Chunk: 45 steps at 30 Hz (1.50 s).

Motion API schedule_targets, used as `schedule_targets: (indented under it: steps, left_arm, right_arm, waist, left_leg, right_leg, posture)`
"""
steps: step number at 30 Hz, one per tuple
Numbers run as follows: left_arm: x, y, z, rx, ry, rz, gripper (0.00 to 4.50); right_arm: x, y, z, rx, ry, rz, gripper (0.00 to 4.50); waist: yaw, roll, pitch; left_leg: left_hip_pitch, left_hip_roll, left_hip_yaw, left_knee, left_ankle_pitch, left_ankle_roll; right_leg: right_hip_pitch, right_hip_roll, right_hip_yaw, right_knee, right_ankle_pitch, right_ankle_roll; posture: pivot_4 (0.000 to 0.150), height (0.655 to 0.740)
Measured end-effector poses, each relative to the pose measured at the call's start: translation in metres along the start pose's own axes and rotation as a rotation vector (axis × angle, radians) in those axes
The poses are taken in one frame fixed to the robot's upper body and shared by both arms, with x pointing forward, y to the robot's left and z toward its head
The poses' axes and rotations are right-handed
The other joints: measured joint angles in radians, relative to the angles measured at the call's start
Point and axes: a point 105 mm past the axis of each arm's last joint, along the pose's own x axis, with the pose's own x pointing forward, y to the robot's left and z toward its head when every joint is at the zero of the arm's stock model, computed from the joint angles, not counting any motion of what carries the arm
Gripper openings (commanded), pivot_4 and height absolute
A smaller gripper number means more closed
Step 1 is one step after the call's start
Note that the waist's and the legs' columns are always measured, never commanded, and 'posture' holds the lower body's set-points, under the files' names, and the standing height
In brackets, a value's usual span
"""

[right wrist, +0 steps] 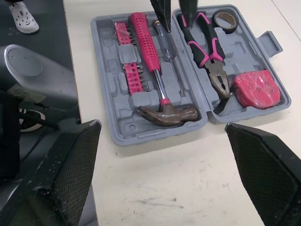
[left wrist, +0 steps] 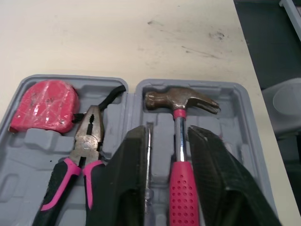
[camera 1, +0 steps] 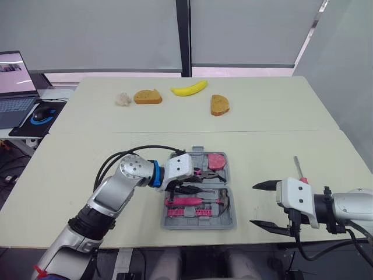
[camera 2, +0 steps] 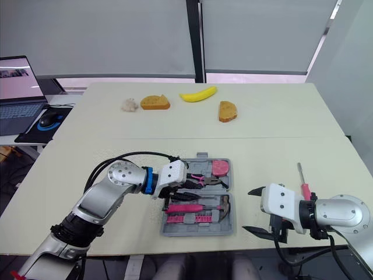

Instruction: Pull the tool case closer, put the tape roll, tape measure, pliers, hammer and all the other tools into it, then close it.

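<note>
The grey tool case (camera 1: 165, 217) lies open near the table's front edge. In it are the pink tape measure (right wrist: 257, 88), pliers (right wrist: 209, 52), black tape roll (right wrist: 225, 20), hammer (right wrist: 164, 114), a clear-handled screwdriver (right wrist: 169, 56) and pink bits (right wrist: 129, 61). My left gripper (camera 1: 186, 188) hovers low over the case's middle, nearly closed; its fingers (left wrist: 127, 179) straddle the hammer handle (left wrist: 181, 197) without holding it. To the right of the case my right gripper (camera 1: 261, 205) is spread wide open and holds nothing. A red-handled screwdriver (camera 1: 299, 169) lies loose on the table just behind it.
At the back of the table lie a banana (camera 1: 189, 88), two bread pieces (camera 1: 147, 97) (camera 1: 220, 105) and a white lump (camera 1: 122, 99). A laptop (camera 1: 14, 87) and mouse (camera 1: 42, 114) sit on a side desk at the far left.
</note>
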Motion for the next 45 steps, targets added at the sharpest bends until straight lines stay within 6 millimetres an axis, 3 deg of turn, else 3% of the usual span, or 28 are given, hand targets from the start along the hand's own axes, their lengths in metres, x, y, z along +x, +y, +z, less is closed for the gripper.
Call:
schedule_targets:
  steps: [1, 12, 25, 33, 36, 39, 45]
  left_arm:
    - [0.001, -0.001, -0.003, 0.009, 0.014, -0.005, 0.01]
    - [0.015, -0.013, -0.041, -0.022, 0.150, -0.034, 0.01]
    - [0.021, -0.014, -0.049, 0.050, 0.195, -0.009, 0.01]
    - [0.020, -0.014, -0.051, -0.023, 0.164, 0.020, 0.01]
    - [0.008, -0.005, -0.047, -0.087, 0.107, 0.081, 0.01]
    - [-0.019, 0.010, -0.035, -0.104, 0.018, 0.165, 0.01]
    - [-0.069, 0.012, -0.033, -0.235, -0.180, 0.330, 0.01]
  right_arm:
    - [0.000, 0.000, 0.000, 0.000, 0.000, 0.000, 4.50]
    - [0.000, -0.001, -0.001, -0.008, 0.006, -0.008, 4.50]
    - [0.000, -0.001, -0.002, -0.014, 0.012, -0.014, 4.50]
    - [-0.001, -0.001, -0.002, -0.014, 0.013, -0.015, 4.50]
    - [-0.001, -0.002, -0.001, -0.019, 0.009, -0.020, 4.50]
    - [-0.002, -0.010, 0.002, -0.028, -0.011, -0.052, 4.50]
    - [-0.010, -0.047, 0.011, -0.039, -0.089, -0.268, 4.50]
  waist:
    - [0.000, 0.000, 0.000]
    - [0.000, 0.000, 0.000]
    - [0.000, 0.002, -0.002]
    - [0.000, 0.003, -0.002]
    - [-0.001, 0.002, -0.002]
    - [-0.003, 0.002, -0.002]
    - [-0.003, 0.003, -0.002]
  left_leg:
    - [0.000, 0.000, 0.000, 0.000, 0.000, 0.000]
    - [0.000, 0.000, 0.000, 0.000, 0.000, 0.000]
    - [0.003, 0.000, 0.000, 0.000, 0.000, 0.000]
    - [0.006, 0.000, -0.001, 0.000, 0.000, 0.000]
    - [0.005, 0.001, -0.002, 0.000, 0.000, 0.000]
    - [0.005, 0.001, -0.001, 0.000, 0.000, 0.000]
    - [0.004, 0.000, -0.001, 0.000, 0.000, 0.000]
  right_leg:
    - [0.000, 0.000, 0.000, 0.000, 0.000, 0.000]
    - [0.000, 0.000, 0.000, 0.001, 0.000, 0.000]
    - [0.003, 0.000, 0.000, 0.001, 0.000, 0.000]
    - [0.006, 0.000, -0.001, 0.000, 0.000, 0.000]
    - [0.006, 0.001, -0.001, 0.000, 0.000, 0.000]
    - [0.005, 0.000, -0.001, 0.000, 0.000, 0.000]
    - [0.004, 0.000, 0.000, 0.000, 0.000, 0.000]
  posture:
    - [0.150, 0.7400]
    - [0.150, 0.7400]
    - [0.150, 0.7400]
    - [0.150, 0.7400]
    - [0.150, 0.7400]
    - [0.150, 0.7400]
    - [0.150, 0.7400]
